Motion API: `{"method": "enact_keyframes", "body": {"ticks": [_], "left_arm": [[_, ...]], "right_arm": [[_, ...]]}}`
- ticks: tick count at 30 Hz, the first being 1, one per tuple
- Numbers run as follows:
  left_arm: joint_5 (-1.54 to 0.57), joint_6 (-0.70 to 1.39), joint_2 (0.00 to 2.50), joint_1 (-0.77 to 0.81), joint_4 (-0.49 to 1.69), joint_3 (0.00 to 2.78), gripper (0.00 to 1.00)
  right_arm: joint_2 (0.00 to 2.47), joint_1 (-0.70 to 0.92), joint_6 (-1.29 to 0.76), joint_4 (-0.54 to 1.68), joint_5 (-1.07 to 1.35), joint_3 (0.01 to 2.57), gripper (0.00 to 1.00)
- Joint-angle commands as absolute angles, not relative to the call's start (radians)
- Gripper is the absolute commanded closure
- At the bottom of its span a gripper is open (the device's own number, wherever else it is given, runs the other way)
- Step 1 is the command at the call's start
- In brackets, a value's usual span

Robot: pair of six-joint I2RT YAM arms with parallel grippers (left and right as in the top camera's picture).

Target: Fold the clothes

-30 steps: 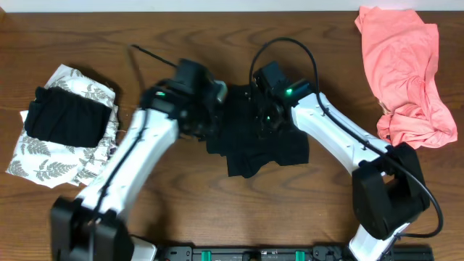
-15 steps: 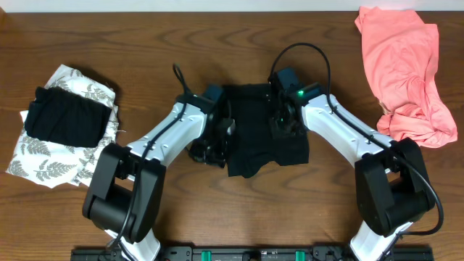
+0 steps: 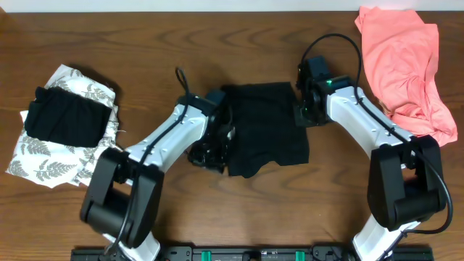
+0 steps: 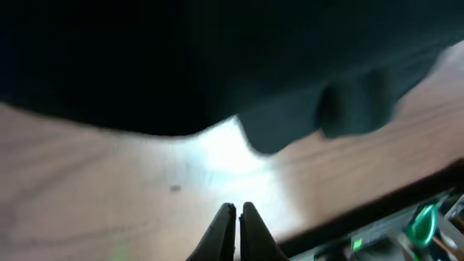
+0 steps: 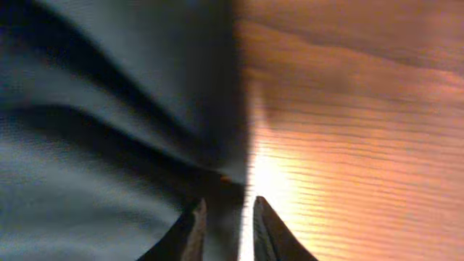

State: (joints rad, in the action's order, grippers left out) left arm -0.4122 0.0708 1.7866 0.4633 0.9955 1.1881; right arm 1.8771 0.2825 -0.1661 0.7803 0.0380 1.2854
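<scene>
Right hand (image 5: 223,210) shifted right, over shirt (image 3: 264,123) edge

Tabletop (image 3: 145,29): brown wood, visible grain, slight sheen. Shirt (image 3: 264,123): black cloth, matt. Far-right garment (image 3: 399,65): salmon cloth, matt, creased.
</scene>
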Motion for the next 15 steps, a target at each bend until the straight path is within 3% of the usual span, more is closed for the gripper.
{"method": "enact_keyframes", "body": {"ticks": [1,4,6,10,15], "left_arm": [[-0.398,0.062,1.670,0.461,0.892,1.220,0.94],[-0.316,0.081,1.617,0.461,0.748,1.220,0.94],[-0.292,0.092,1.611,0.461,0.663,1.220,0.94],[-0.294,0.093,1.652,0.464,0.504,1.202,0.94],[-0.321,0.189,1.765,0.465,0.458,1.197,0.94]], "right_arm": [[1.832,0.280,-0.138,0.765,0.177,1.283,0.59],[1.833,0.273,-0.171,0.751,0.183,1.283,0.36],[1.833,0.264,-0.170,0.740,0.242,1.283,0.34],[1.833,0.255,-0.160,0.724,0.411,1.281,0.47],[1.835,0.289,-0.179,0.712,0.427,1.280,0.63]]}}
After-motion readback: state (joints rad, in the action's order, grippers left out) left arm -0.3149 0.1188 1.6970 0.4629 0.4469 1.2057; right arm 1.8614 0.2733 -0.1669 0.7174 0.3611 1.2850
